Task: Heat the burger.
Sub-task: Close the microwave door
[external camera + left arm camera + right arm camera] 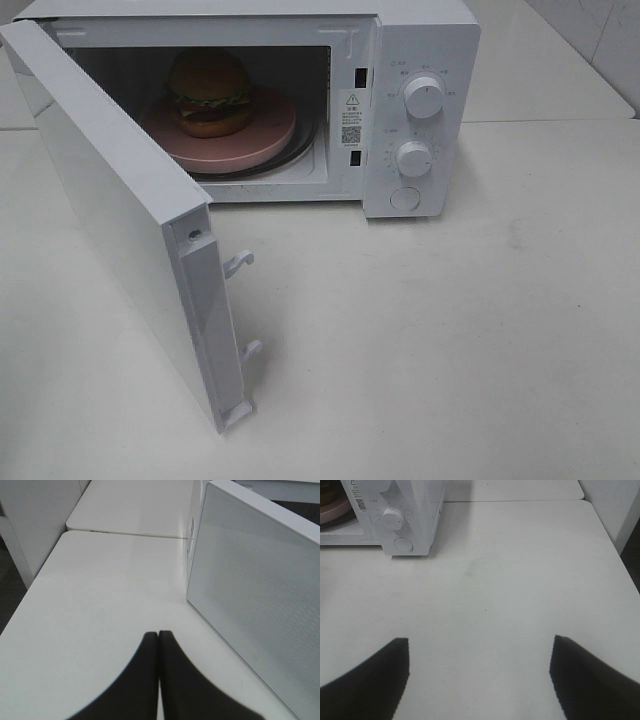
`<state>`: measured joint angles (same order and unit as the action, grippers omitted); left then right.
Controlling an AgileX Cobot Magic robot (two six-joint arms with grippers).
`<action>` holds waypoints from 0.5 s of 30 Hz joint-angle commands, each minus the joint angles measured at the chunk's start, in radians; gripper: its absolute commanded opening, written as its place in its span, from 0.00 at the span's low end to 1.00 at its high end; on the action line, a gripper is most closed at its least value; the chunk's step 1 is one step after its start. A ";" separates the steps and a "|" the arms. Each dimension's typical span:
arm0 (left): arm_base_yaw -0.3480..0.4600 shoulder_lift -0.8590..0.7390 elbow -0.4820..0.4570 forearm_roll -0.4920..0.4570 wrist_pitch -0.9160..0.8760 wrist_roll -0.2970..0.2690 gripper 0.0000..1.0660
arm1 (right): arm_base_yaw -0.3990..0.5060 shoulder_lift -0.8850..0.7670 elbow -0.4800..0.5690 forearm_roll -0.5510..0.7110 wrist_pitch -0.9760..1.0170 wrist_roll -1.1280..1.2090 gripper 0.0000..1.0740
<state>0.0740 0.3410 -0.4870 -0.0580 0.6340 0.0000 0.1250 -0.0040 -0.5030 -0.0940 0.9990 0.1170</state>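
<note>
The burger [210, 93] sits on a round pink plate [262, 138] inside the white microwave [420, 40], whose door [120, 215] stands swung wide open toward the front left. Neither arm shows in the exterior high view. My left gripper [158, 636] is shut with its dark fingertips pressed together and nothing between them, hovering over the table just outside the open door [260, 595]. My right gripper [480, 647] is open and empty, well to the right of the microwave [405, 515], where an edge of the pink plate [335, 511] shows.
The microwave has two round knobs [424, 97] [413, 158] and a round button [404, 198] on its right panel. Latch hooks [240, 262] stick out of the door's edge. White table [450, 340] stretches in front and to the right.
</note>
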 commanded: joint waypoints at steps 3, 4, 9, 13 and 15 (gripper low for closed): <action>0.003 0.078 0.074 -0.003 -0.261 0.000 0.00 | -0.007 -0.028 0.002 0.002 0.000 0.005 0.70; 0.003 0.112 0.094 -0.002 -0.350 0.000 0.00 | -0.007 -0.028 0.002 0.002 0.000 0.005 0.70; 0.003 0.209 0.140 0.004 -0.551 0.000 0.00 | -0.007 -0.028 0.002 0.002 0.000 0.005 0.70; 0.003 0.267 0.168 0.004 -0.665 0.000 0.00 | -0.007 -0.028 0.002 0.002 0.000 0.005 0.70; 0.003 0.323 0.193 0.004 -0.771 0.000 0.00 | -0.007 -0.028 0.002 0.002 0.000 0.005 0.70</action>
<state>0.0740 0.6220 -0.3150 -0.0560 -0.0130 0.0000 0.1250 -0.0040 -0.5030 -0.0940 0.9990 0.1170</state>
